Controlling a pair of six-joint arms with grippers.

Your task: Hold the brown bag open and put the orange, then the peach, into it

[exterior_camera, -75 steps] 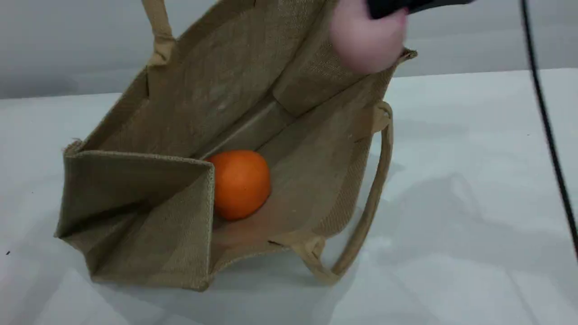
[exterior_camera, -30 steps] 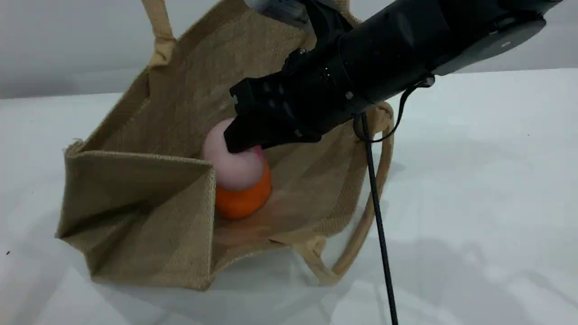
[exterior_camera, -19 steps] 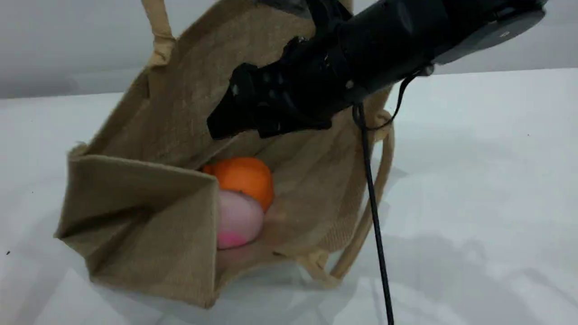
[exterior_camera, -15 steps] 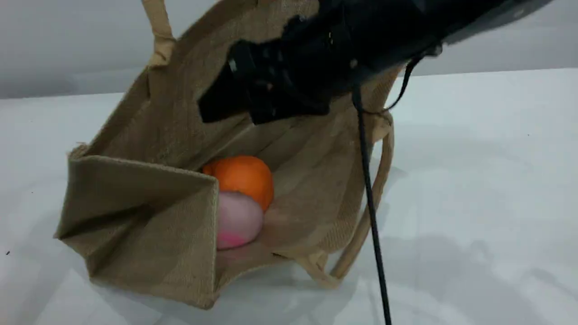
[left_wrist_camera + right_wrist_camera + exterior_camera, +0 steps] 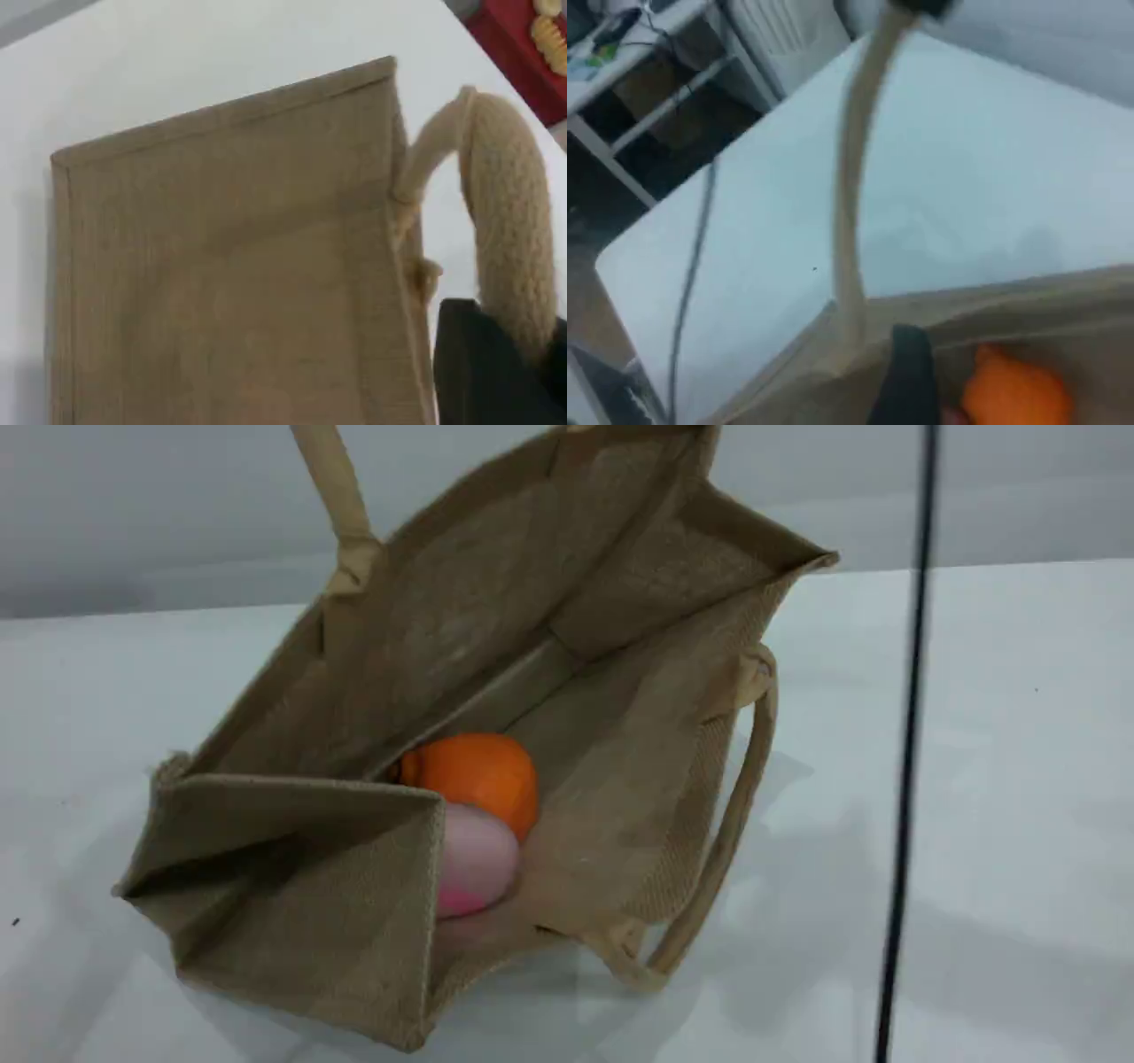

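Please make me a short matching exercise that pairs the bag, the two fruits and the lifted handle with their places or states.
Things:
1. brown bag
2. orange
3. peach
4. upper handle

Places or states:
A. pale pink, nearest the camera inside the bag
B. held up from above, by the left gripper
C. mouth open, leaning on the table
D. deeper inside, touching the pink fruit

Pairs: 1-C, 2-D, 3-A, 4-B
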